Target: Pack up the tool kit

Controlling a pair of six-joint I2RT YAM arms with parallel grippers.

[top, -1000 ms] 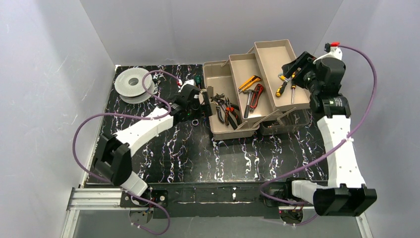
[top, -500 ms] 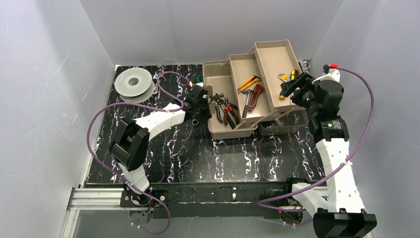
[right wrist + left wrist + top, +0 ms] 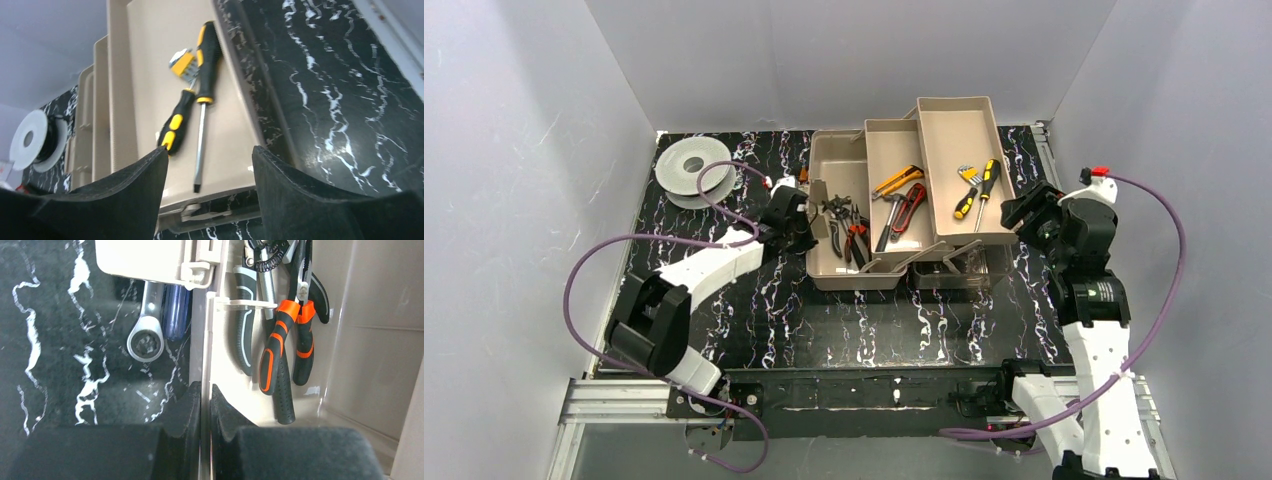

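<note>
The tan toolbox (image 3: 829,160) stands open at the back of the table, its tiered trays (image 3: 954,120) fanned out to the right. Orange-handled pliers (image 3: 852,232) lie in the bottom compartment, and yellow-black screwdrivers (image 3: 976,190) in the top tray. My left gripper (image 3: 802,232) is shut on the box's thin left wall (image 3: 206,350), one finger inside and one outside. A silver wrench (image 3: 145,337) and a blue-handled screwdriver (image 3: 175,315) lie on the table just outside that wall. My right gripper (image 3: 210,160) is open and empty, just off the top tray's (image 3: 150,75) near right corner.
A round grey-white spool (image 3: 692,170) sits at the back left of the black marbled table. A utility knife (image 3: 899,181) and a red-handled tool (image 3: 908,208) lie in the middle tray. White walls close in the table on three sides.
My left gripper has closed on the toolbox's left wall, and the box has shifted left and nearer. My right gripper has drawn back off the top tray towards the right.
</note>
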